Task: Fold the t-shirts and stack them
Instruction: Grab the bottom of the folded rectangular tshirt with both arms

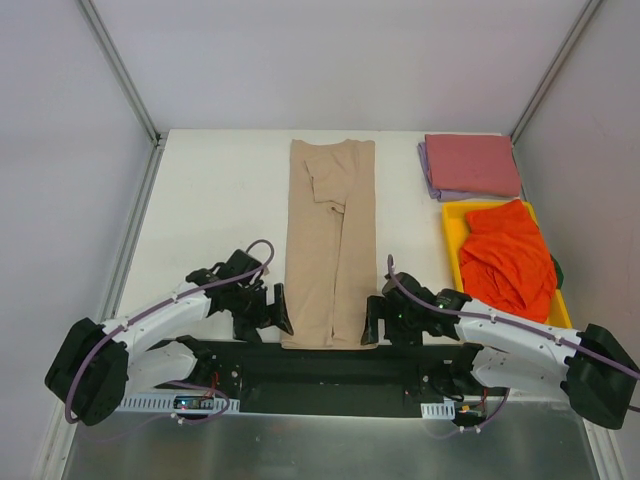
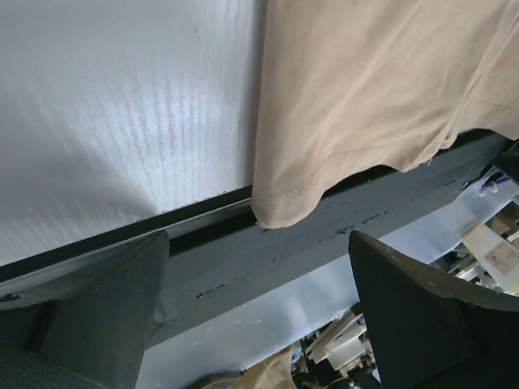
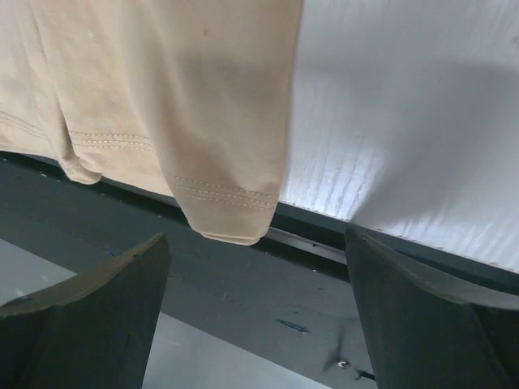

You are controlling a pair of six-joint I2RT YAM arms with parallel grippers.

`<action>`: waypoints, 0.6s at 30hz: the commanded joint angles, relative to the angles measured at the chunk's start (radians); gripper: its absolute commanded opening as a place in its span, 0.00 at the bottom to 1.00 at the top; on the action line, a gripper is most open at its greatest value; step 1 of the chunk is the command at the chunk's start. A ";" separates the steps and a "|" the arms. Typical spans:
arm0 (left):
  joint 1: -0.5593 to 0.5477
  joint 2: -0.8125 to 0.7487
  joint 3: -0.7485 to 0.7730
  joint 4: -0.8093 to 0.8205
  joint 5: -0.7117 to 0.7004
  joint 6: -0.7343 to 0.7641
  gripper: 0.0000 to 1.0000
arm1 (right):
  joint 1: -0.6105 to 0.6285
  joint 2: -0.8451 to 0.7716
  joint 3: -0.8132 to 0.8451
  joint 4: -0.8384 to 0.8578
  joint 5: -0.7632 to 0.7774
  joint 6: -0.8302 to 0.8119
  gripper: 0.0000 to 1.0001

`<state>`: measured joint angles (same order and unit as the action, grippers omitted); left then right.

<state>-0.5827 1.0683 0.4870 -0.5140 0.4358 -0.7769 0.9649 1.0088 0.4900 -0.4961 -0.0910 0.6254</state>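
White-and-black left arm [image 1: 150,318] and right arm [image 1: 515,340] lie low, angled inward; black left gripper [image 1: 264,318] has its fingers [image 2: 105,308] spread wide, empty; black right gripper [image 1: 390,322] likewise.

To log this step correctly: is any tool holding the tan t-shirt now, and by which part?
Nothing is held. The left tool and the right tool both stand open, one near each hem corner of the tan t-shirt.

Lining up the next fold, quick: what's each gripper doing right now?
Left gripper: open, empty, at the tan t-shirt's near hem.
Right gripper: open, empty, at the same hem.
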 commanded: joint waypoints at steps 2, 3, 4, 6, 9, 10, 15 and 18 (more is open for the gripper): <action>-0.051 -0.007 -0.008 0.017 0.060 -0.035 0.85 | -0.006 -0.003 -0.033 0.110 -0.073 0.166 0.79; -0.060 0.001 -0.013 0.019 0.064 -0.041 0.83 | -0.005 -0.004 -0.036 0.107 -0.067 0.177 0.77; -0.068 0.004 -0.019 0.022 0.066 -0.045 0.80 | -0.008 -0.010 -0.041 0.106 -0.062 0.186 0.76; -0.085 0.010 -0.030 0.043 0.067 -0.058 0.73 | -0.006 -0.028 -0.048 0.106 -0.047 0.203 0.77; -0.101 0.024 -0.034 0.069 0.067 -0.068 0.65 | -0.012 -0.056 -0.056 0.100 -0.030 0.218 0.78; -0.109 0.028 -0.037 0.077 0.069 -0.074 0.62 | -0.017 -0.062 -0.062 0.100 -0.027 0.224 0.79; -0.132 0.076 -0.053 0.117 0.064 -0.091 0.38 | -0.041 -0.065 -0.091 0.123 -0.004 0.258 0.73; -0.132 0.090 -0.047 0.126 0.038 -0.091 0.31 | -0.046 -0.065 -0.113 0.145 0.010 0.280 0.70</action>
<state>-0.7074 1.1400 0.4477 -0.4141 0.4900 -0.8547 0.9291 0.9527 0.4038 -0.3866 -0.1146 0.8463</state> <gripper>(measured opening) 0.352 0.714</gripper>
